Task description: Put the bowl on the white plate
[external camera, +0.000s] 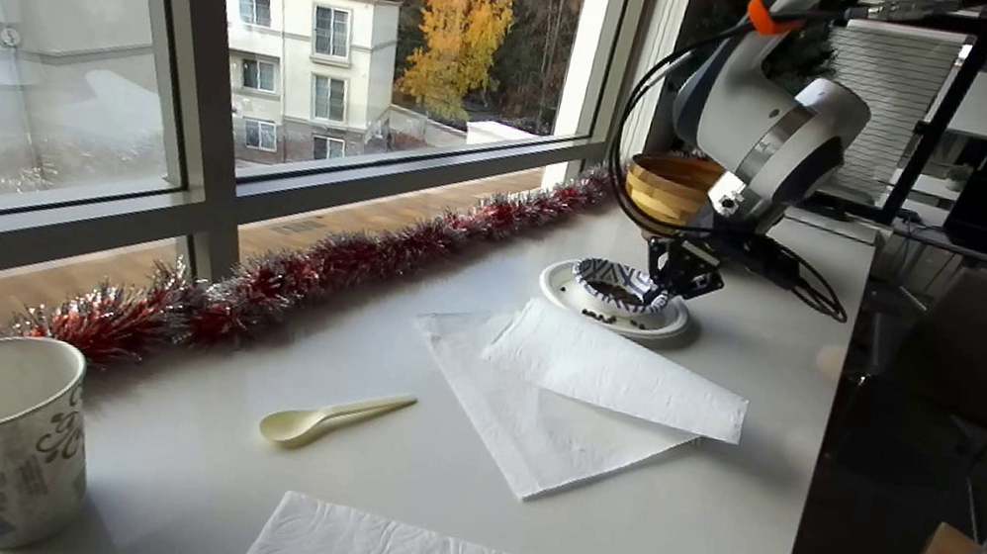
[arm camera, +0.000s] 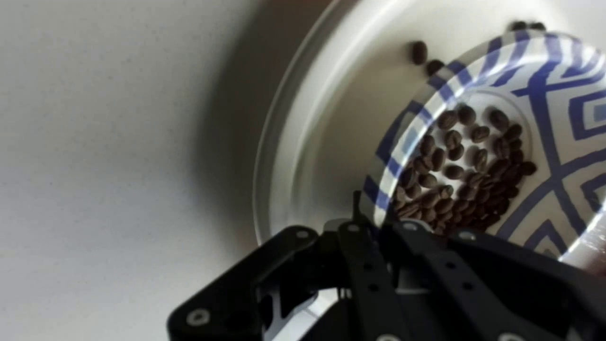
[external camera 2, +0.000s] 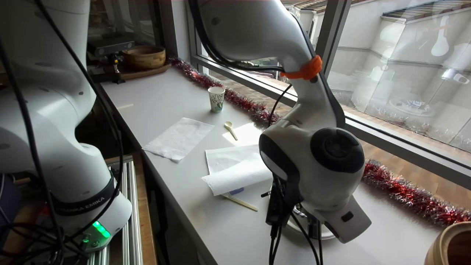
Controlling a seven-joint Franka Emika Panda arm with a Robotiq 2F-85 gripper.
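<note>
Over white plate (arm camera: pixel 322 156): access partly blocked by gripper (arm camera: pixel 375 213) and arm (external camera: pixel 740 123) | toward window (external camera: pixel 179 44): bounded by tinsel garland (external camera: pixel 434 242), wooden bowl (external camera: pixel 664 185) | away from window: passage afforded over bare tabletop (external camera: pixel 771 328)

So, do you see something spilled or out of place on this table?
Yes. A few brown beans lie on the white plate, outside the bowl that holds many more, so they look spilled. In an exterior view, a pale stick seems to poke out from under a curled napkin, which looks untidy.
</note>
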